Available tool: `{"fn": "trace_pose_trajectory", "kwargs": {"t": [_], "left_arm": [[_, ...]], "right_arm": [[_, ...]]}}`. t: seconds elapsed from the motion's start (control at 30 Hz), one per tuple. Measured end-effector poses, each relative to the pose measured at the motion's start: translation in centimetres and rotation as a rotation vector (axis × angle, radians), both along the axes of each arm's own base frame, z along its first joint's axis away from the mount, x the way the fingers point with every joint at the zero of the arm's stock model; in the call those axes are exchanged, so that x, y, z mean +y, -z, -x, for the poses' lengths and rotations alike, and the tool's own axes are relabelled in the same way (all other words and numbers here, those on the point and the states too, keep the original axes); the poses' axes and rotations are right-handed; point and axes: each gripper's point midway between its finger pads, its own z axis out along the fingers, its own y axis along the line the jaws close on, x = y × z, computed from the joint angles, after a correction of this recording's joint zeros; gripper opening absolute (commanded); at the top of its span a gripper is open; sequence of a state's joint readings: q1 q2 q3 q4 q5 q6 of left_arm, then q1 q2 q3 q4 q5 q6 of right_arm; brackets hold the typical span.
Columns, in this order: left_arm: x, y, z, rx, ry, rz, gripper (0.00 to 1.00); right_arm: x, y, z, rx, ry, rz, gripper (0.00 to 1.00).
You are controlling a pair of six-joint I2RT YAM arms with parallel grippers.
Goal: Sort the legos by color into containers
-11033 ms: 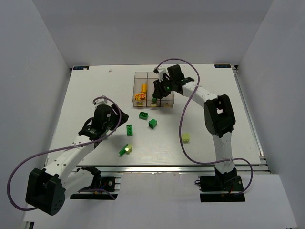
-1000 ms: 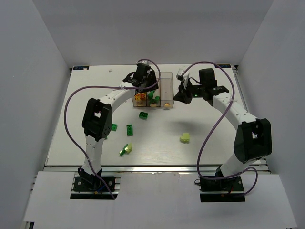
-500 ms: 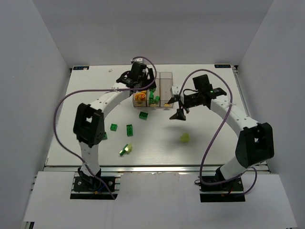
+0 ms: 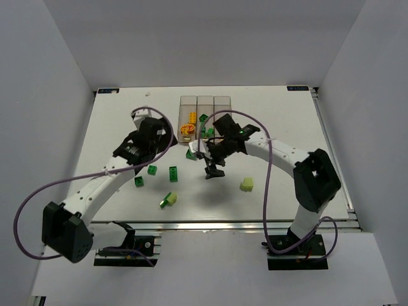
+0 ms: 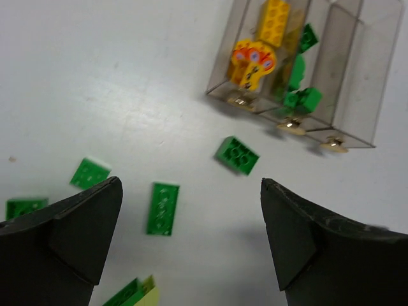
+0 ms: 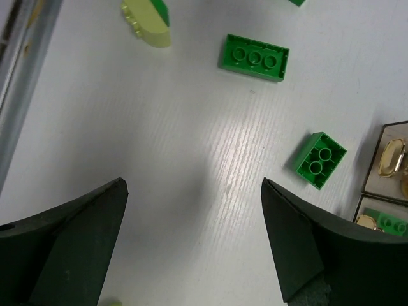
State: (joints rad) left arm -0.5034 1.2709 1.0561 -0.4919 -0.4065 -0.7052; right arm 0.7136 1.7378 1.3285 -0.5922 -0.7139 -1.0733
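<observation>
We note right pincer [image 6: 191, 188] spread, empty; square brick [image 6: 320, 160] lies just outside one finger, skewed to the jaws.

The containers [image 4: 222, 118] are set toward twelve o'clock on the surface [image 4: 287, 140], with legos [image 4: 186, 129] piled in the left and middle ones. Several loose legos [image 4: 173, 173] are scattered at six to seven o'clock of them, and a lone lego [image 4: 247, 185] is left apart at five o'clock.
</observation>
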Motion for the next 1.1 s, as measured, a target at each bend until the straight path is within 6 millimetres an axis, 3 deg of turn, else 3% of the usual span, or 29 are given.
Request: {"fn": "trace_pose_trajectory", "kwargs": {"t": [0.2, 0.4, 0.67, 0.97, 1.1], "left_arm": [[3.6, 2.1, 5.2, 0.007, -0.113, 0.052, 0.98], [5.5, 3.4, 7.9, -0.017, -0.206, 0.131, 0.98], [6.1, 4.4, 8.4, 0.001, -0.253, 0.146, 0.98], [6.6, 4.7, 8.8, 0.013, -0.286, 0.147, 0.98], [6.8, 4.7, 9.2, 0.015, -0.303, 0.162, 0.98]], "right_arm": [[2.9, 1.7, -2.2, 0.03, 0.194, 0.071, 0.89], [4.8, 2.6, -4.5, 0.018, 0.385, 0.107, 0.82], [6.5, 3.6, -7.2, 0.044, 0.541, 0.13, 0.67], [6.5, 6.2, -9.0, 0.021, 0.62, 0.171, 0.63], [6.4, 6.3, -10.3, -0.005, 0.648, 0.154, 0.62]]}}
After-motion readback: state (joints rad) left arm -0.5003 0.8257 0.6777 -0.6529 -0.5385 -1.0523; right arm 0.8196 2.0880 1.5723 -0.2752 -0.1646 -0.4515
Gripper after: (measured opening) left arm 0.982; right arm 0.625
